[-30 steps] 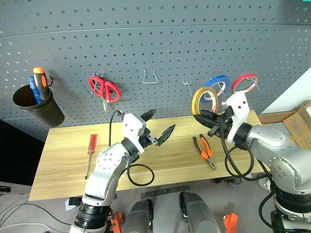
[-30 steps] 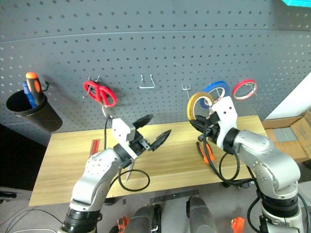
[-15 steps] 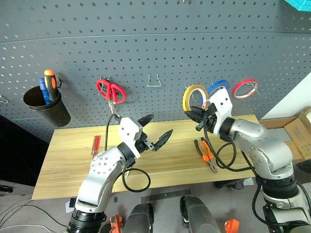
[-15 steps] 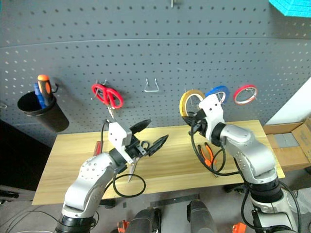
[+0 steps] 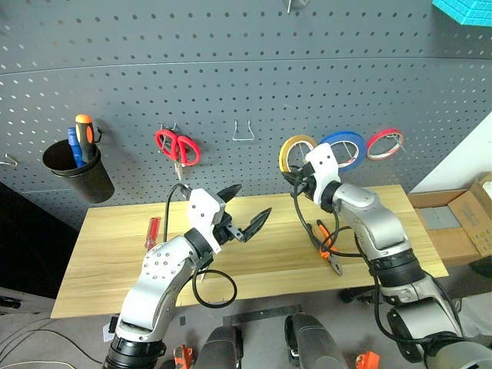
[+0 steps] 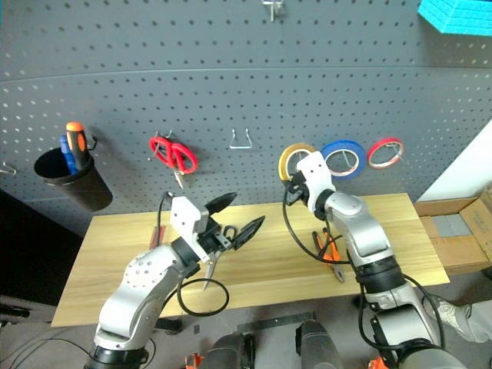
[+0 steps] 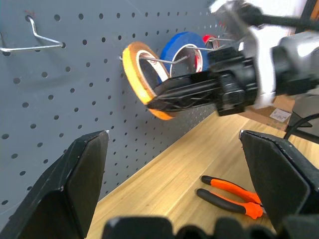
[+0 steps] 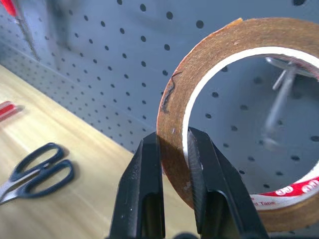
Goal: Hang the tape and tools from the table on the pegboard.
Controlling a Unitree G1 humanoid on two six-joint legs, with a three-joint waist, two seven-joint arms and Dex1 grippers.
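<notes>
The right tool (image 5: 294, 175) pinches the yellow tape (image 5: 295, 153) by its lower rim and holds it upright against the pegboard (image 5: 231, 69), just beside the blue tape ring (image 5: 343, 149), with the red tape ring (image 5: 384, 143) further along the same row. The left tool (image 5: 250, 208) hangs above the bench (image 5: 100, 261) with its black fingers spread wide and nothing between them. On the bench lie the red-handled screwdriver (image 5: 152, 231) and the orange-handled pliers (image 5: 327, 244). Red-handled scissors (image 5: 178, 146) hang from a hook, beside a bare wire hook (image 5: 244, 129), and a black cup (image 5: 77, 170) holding tools hangs further along.
</notes>
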